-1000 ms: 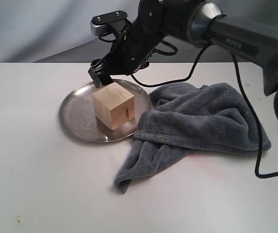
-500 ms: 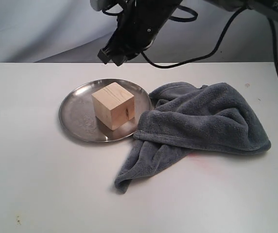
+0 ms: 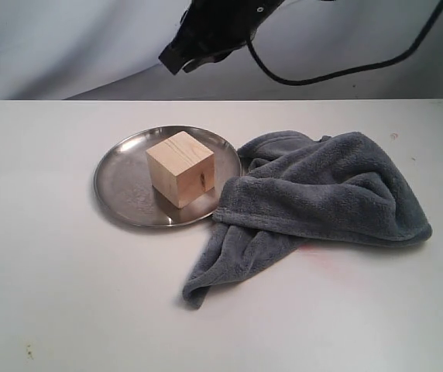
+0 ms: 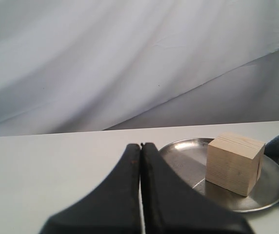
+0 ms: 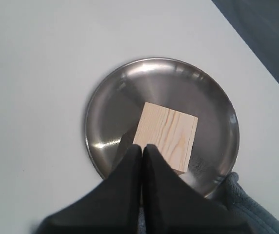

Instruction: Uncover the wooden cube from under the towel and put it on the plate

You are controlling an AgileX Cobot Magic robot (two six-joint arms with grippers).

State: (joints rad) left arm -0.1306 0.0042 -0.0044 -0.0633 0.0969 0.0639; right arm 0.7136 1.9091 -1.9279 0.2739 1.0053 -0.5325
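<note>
So the pale wooden cube point(image 3: 180, 178) is sitting flat on the round brushed-steel plate point(image 3: 121, 190), a bit right of the plate's middle. Being a cube, it has no real long axis. It's turned so one vertical edge points at the near side of the table point(image 3: 66, 294), with two side faces angled off left and right. The top shows straight grain stripes, and there's a small dark knot on the near-right face.

The plate is shallow and shiny with a raised rim. The fluffy grey-blue fleece towel point(image 3: 322, 194) is bunched up in soft folds just right of it. One fold lies against the plate's right rim and a tail trails toward the near side. The table is plain matte white.

The right tool point(image 5: 142, 148) hangs up above the plate, fingers pressed together with nothing in them. The left tool point(image 4: 141, 146) is the same deal, pinched closed and empty, well up over the table, with the plate and cube showing past its tips.
</note>
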